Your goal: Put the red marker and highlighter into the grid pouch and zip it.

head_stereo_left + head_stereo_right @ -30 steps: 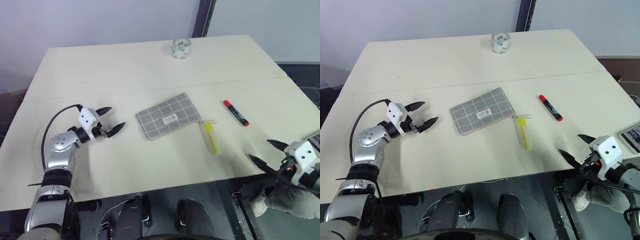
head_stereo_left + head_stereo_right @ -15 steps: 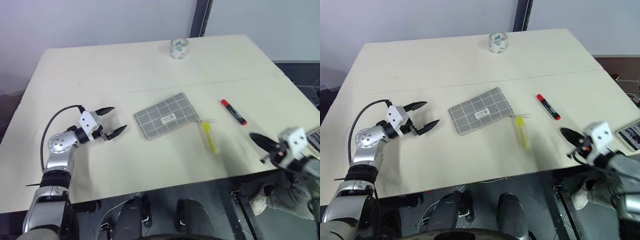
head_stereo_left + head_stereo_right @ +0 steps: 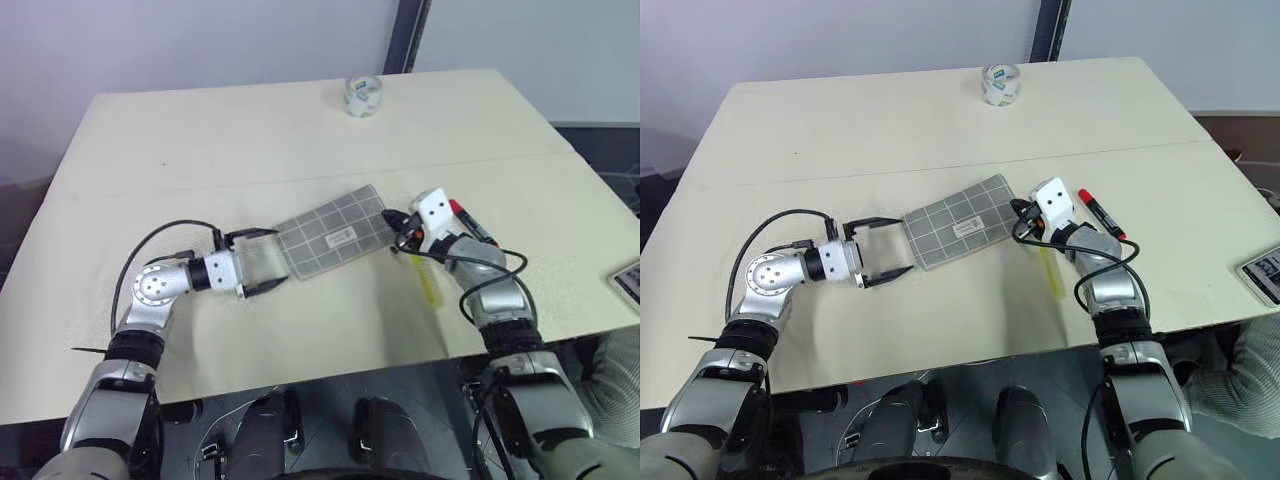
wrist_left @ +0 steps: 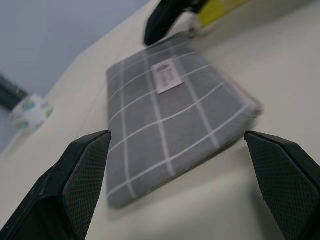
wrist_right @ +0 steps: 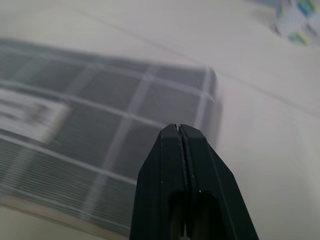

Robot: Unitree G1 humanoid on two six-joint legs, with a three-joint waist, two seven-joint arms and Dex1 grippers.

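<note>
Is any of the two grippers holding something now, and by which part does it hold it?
The left gripper is open at the pouch's end, holding nothing. The right gripper is shut at the pouch's other end; whether it pinches anything, such as the zipper tab, cannot be told.

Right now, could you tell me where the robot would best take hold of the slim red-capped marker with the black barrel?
Probably across the middle of the black barrel of the red-capped marker, from above. It lies flat on the cream table, slanting away from the robot, its barrel bare on both sides, with the right gripper just beside it and the yellow highlighter apart.
</note>
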